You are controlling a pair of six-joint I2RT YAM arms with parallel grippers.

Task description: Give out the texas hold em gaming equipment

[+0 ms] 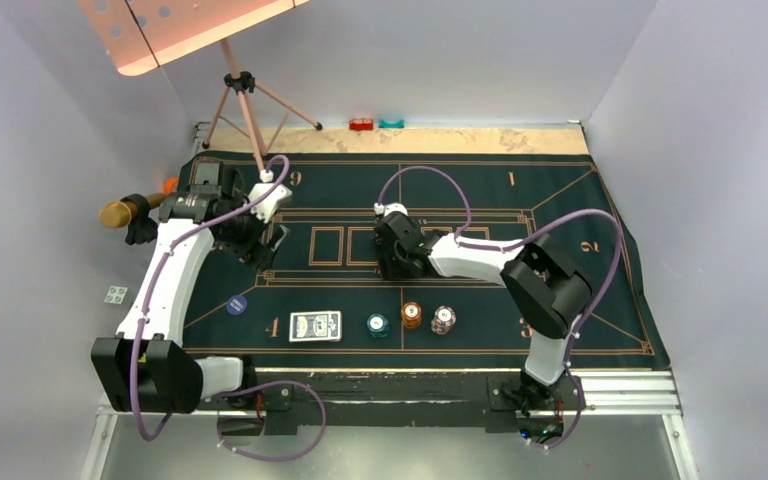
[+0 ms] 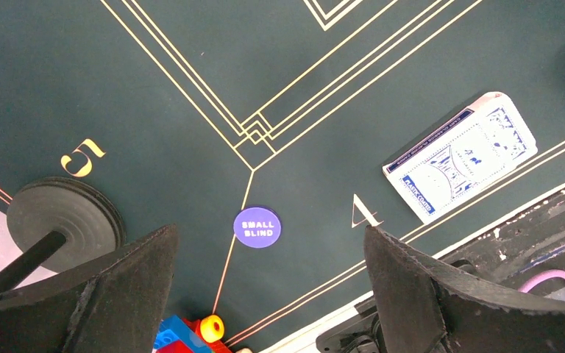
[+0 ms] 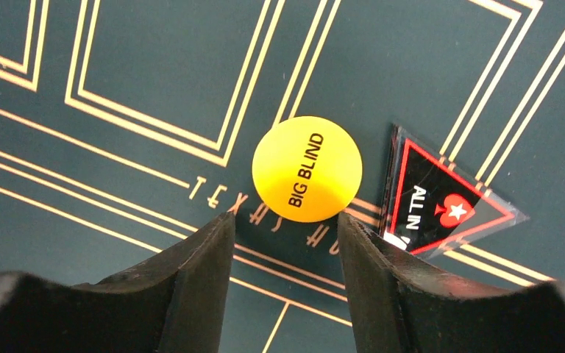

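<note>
Lying along the green felt mat's (image 1: 560,200) near edge: one blue-and-white card pack (image 1: 316,326), three small stacks of striped poker chips (image 1: 412,315) and one flat blue disc (image 2: 257,227) under the left pincer (image 2: 268,229), spread wide. Only the right wrist view shows the flat yellow disc (image 3: 307,168) and red-edged triangle marker (image 3: 441,206), just beyond the folded right arm's pincer (image 3: 283,220), its fingers parted.

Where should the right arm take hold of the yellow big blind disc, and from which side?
Probably by its rim, on opposite edges, coming straight down from above: the yellow disc lies thin and flat on the mat. The triangle marker sits close beside one edge, so set the fingers across the free edges.
</note>
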